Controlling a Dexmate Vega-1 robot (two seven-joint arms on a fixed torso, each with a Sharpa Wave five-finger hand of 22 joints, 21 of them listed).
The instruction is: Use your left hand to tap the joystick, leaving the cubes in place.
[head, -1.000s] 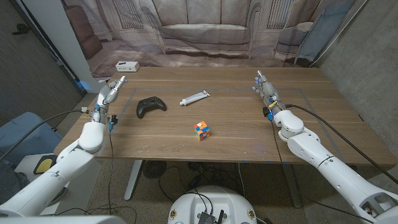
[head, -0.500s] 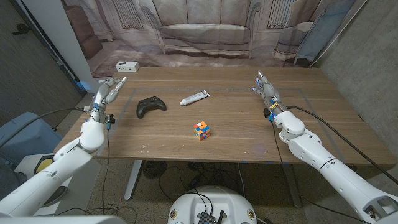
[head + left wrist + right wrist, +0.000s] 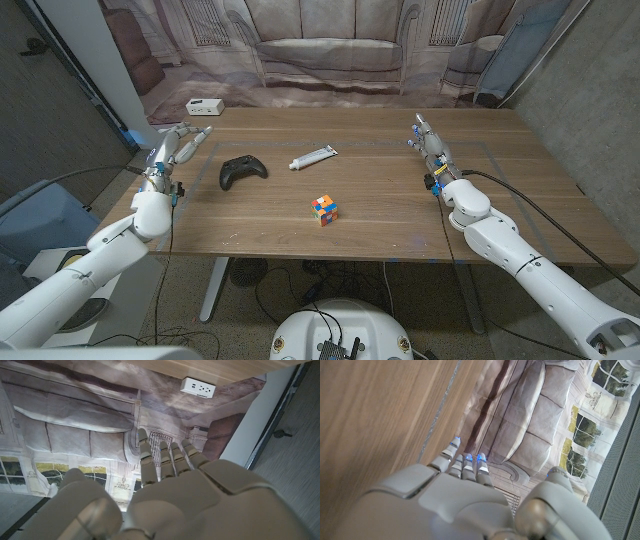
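A black game controller with joysticks [image 3: 242, 171] lies on the wooden table [image 3: 380, 215] left of centre. A multicoloured cube [image 3: 322, 208] sits near the middle, nearer the front edge. My left hand [image 3: 176, 146] is raised at the table's far left edge, fingers straight and apart, holding nothing; it is left of the controller and apart from it. From the left wrist, that hand [image 3: 170, 490] points toward the backdrop. My right hand [image 3: 428, 143] stands on its edge at the right, fingers straight, empty; its palm side shows in the right wrist view.
A white tube [image 3: 314, 157] lies just beyond and right of the controller. A white power strip [image 3: 204, 106] sits at the far left corner, also seen from the left wrist [image 3: 198, 387]. A sofa-print backdrop [image 3: 330, 50] hangs behind the table.
My left hand has drifted slightly toward the far left edge, with its fingers now spread wider. The right hand, controller and cube have not moved.
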